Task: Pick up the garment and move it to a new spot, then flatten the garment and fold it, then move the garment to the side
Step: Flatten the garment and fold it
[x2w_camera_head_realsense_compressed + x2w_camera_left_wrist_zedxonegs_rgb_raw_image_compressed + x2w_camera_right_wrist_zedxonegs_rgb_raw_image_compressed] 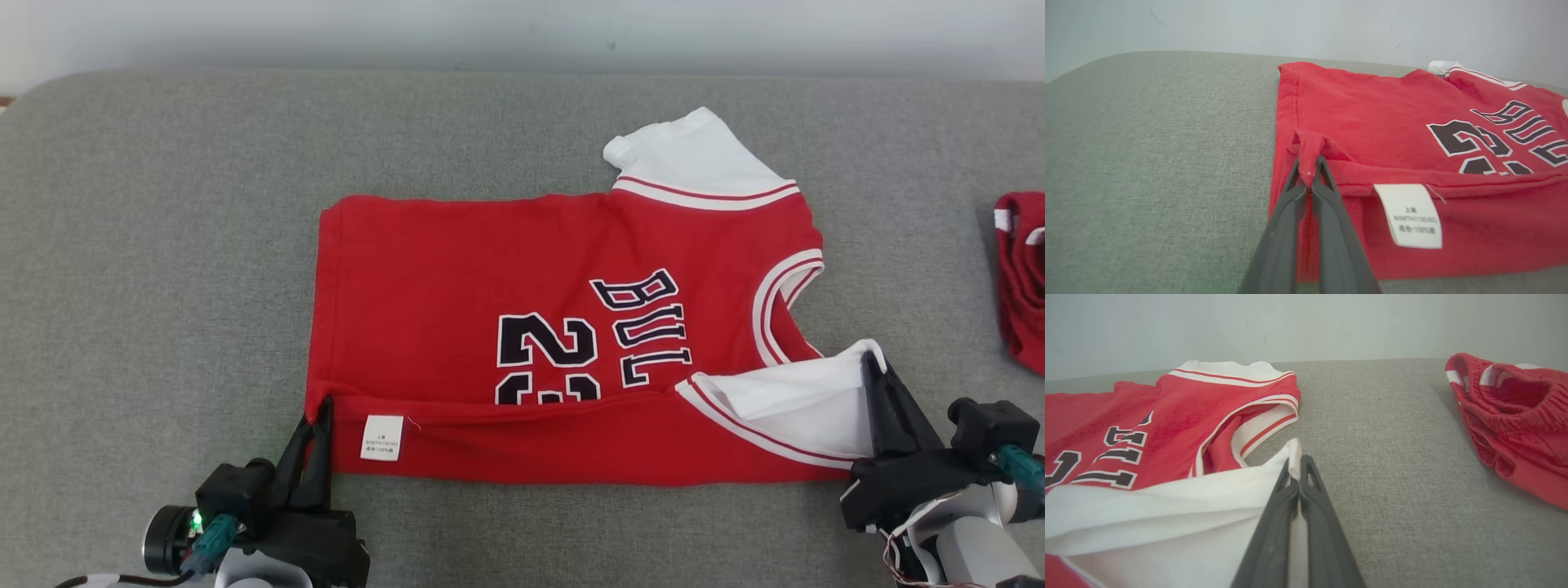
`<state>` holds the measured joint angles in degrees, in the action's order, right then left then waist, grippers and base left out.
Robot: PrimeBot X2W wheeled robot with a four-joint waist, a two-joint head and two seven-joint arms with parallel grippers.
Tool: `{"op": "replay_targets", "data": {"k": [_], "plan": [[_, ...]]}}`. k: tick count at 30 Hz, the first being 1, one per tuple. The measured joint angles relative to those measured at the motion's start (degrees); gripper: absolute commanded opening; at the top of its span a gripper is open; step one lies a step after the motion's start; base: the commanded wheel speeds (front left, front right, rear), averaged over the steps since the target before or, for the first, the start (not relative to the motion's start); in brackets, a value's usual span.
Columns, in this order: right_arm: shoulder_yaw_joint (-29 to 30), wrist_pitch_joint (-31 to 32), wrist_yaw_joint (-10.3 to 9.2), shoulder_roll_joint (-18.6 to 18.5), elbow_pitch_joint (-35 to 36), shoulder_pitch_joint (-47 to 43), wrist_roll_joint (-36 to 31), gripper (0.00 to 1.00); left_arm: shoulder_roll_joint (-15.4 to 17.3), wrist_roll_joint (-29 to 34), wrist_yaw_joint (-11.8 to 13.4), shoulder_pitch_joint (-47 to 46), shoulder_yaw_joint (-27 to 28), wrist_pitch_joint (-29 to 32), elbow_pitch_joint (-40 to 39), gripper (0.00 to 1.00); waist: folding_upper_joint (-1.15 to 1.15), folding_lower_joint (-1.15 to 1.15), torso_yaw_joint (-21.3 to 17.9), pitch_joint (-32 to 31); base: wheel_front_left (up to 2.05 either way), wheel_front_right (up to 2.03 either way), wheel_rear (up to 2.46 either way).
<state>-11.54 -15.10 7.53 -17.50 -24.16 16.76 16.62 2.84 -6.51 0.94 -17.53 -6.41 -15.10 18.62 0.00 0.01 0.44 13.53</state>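
Observation:
The garment (506,278) is a red jersey with white sleeves and black lettering, lying across the grey cushioned surface (163,245), its near long edge turned up and over toward the middle. My left gripper (314,408) is shut on the jersey's near hem corner; in the left wrist view a pinch of red cloth (1308,157) sticks up between the fingers, beside a white label (1412,214). My right gripper (872,359) is shut on the edge of the near white sleeve (1167,498), lifted a little off the surface.
A second red piece of clothing (1020,278) lies crumpled at the far right edge, also in the right wrist view (1515,420). A pale wall (522,33) runs behind the cushion. Bare grey fabric lies left of the jersey.

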Motion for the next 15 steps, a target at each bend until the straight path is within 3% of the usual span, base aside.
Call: {"op": "replay_targets", "data": {"k": [2,4,5,6,15], "plan": [[0.1,0.0,0.0,-0.2,-0.8,1.1,0.1,0.02,0.0,0.0,0.2,-0.6,-0.2,0.0,0.1,0.13,0.0,0.0,0.1,0.7,0.0,0.0,0.0],[0.4,0.0,0.0,0.0,-1.4,2.0,0.1,0.33,0.0,0.0,0.3,-1.1,-0.4,0.0,0.3,0.4,0.01,0.0,0.2,1.2,0.0,0.0,0.0],[0.8,0.0,0.0,0.3,-1.8,2.5,0.4,1.0,0.0,-0.1,0.7,-1.4,-0.4,0.0,0.3,0.91,0.01,0.0,0.2,1.4,0.0,0.0,0.0],[1.5,0.0,0.0,0.6,-1.8,2.8,0.5,1.0,0.0,-0.2,1.0,-1.6,-0.2,0.0,0.2,1.0,0.01,0.0,0.3,1.6,0.0,0.0,0.0],[8.7,0.0,0.0,2.9,1.7,3.1,-2.1,1.0,0.0,-0.3,3.7,-1.4,1.5,0.0,-1.9,1.0,0.0,-0.01,0.8,1.6,0.0,0.0,0.0]]}}
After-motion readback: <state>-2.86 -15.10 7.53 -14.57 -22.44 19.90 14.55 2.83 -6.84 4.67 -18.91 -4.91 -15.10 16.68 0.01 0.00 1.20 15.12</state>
